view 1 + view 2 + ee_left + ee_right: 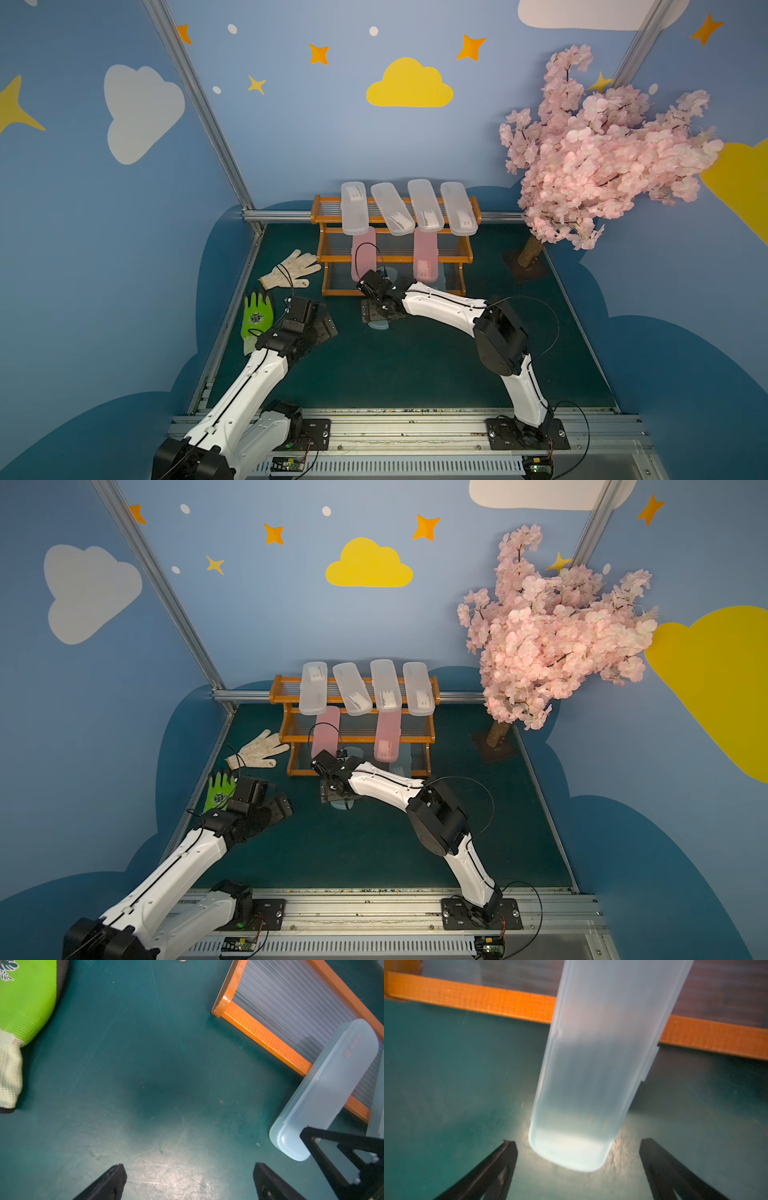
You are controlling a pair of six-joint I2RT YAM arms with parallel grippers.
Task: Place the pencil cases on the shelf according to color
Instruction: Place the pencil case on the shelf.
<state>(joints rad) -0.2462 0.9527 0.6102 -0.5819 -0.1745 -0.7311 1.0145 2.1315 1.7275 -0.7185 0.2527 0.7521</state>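
Observation:
The shelf (395,258) stands at the back of the mat. Several frosted white pencil cases (354,208) lie across its top tier and two pink ones (363,253) (426,259) across the middle tier. A light blue pencil case (591,1084) leans over the bottom tier's front bar, its near end (379,325) on the mat. My right gripper (578,1141) (382,313) is open around that end, fingers clear of its sides. My left gripper (190,1166) (326,326) hovers open over bare mat to the left, holding nothing.
A white knit glove (291,270) and a green glove (257,318) (27,1001) lie left of the shelf, by the left arm. A pink blossom tree (602,158) on a brown base (528,257) stands at the back right. Blue walls enclose the mat.

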